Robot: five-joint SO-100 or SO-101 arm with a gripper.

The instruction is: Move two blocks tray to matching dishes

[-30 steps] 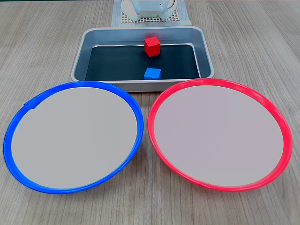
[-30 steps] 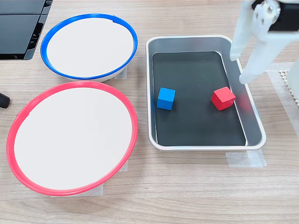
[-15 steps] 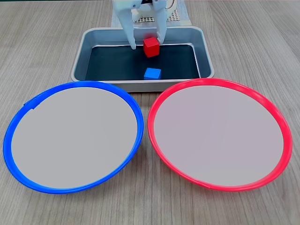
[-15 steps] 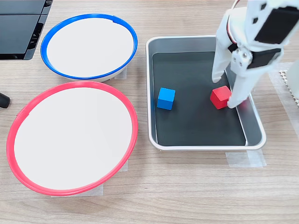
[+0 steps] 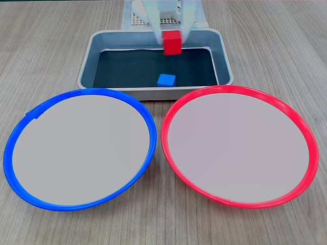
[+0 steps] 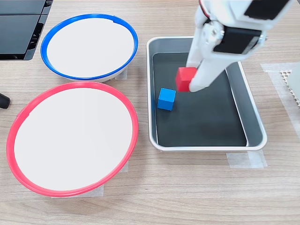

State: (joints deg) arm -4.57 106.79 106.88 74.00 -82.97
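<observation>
White two-finger gripper (image 6: 187, 82) is clamped on the red cube (image 6: 185, 78), one finger on each side of it, and holds it lifted above the dark floor of the grey metal tray (image 6: 255, 126); in a fixed view the same gripper (image 5: 172, 40) and red cube (image 5: 172, 42) hang over the tray's (image 5: 87, 66) far end. Blue cube (image 6: 166, 99) rests on the tray floor, just beside the raised red one and nearer the tray wall that faces the plates. Outside the tray, the blue-rimmed plate (image 6: 47, 56) and the red-rimmed plate (image 6: 18, 122) sit side by side, both bare, on the wooden table (image 6: 187, 192). Beyond the tray's far end lies a white mesh mat (image 5: 134, 20)
</observation>
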